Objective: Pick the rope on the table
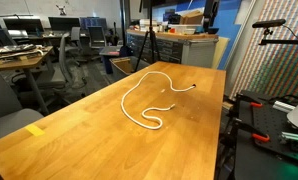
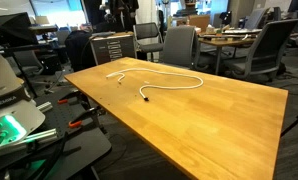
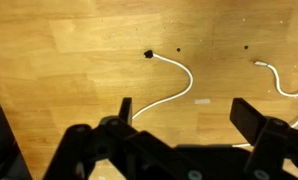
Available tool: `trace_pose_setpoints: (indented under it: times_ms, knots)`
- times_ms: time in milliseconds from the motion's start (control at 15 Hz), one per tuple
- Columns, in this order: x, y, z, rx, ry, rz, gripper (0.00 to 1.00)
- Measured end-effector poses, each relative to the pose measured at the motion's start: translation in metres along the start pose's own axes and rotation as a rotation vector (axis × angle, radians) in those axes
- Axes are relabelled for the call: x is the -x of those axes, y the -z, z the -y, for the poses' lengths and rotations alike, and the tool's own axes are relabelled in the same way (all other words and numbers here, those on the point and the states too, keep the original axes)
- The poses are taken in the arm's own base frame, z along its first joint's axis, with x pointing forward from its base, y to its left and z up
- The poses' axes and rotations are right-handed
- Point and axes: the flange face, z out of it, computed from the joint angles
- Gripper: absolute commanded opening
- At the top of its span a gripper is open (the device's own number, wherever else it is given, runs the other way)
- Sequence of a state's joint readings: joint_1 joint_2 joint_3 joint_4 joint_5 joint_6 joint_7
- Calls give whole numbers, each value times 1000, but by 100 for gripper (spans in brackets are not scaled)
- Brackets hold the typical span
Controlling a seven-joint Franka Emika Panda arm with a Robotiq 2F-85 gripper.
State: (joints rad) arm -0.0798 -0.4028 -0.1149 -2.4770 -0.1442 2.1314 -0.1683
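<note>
Wrist view: our black gripper [image 3: 184, 115] hangs wide open, holding nothing, above the thin white rope [image 3: 175, 72], so we can grab it.

Open-plan office, evenly lit. In an exterior view, desks [image 1: 19, 58] with dark monitors [image 1: 64, 22] stood at the back, and grey swivel chairs [image 1: 74, 50] were beside them. A tripod [image 1: 144, 45] stood before a grey cabinet [image 1: 189, 48] with a cardboard box [image 1: 192, 16] on top. A speckled panel [image 1: 264, 50] filled one side. In an exterior view, 2 high-back chairs [image 2: 179, 45] stood near a drawer unit [image 2: 114, 46]. The carpet [image 2: 239, 150] was dark.
</note>
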Motion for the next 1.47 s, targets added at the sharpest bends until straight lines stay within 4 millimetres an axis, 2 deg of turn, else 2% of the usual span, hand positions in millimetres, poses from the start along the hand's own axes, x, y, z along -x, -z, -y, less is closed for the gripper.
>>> trace_pose_setpoints:
  times_ms: [533,800,933,1133,1267,1467]
  knots:
    - [-4,8,-2,4,-2,-19,100]
    - [-5,-1,8,1,16,-10,100]
    - [-9,-23,27,1,62,-1,100]
    - [-13,-72,56,-2,138,26,100]
    - [-15,-101,65,-7,158,48,100]
    - [-19,-142,66,-9,171,93,100]
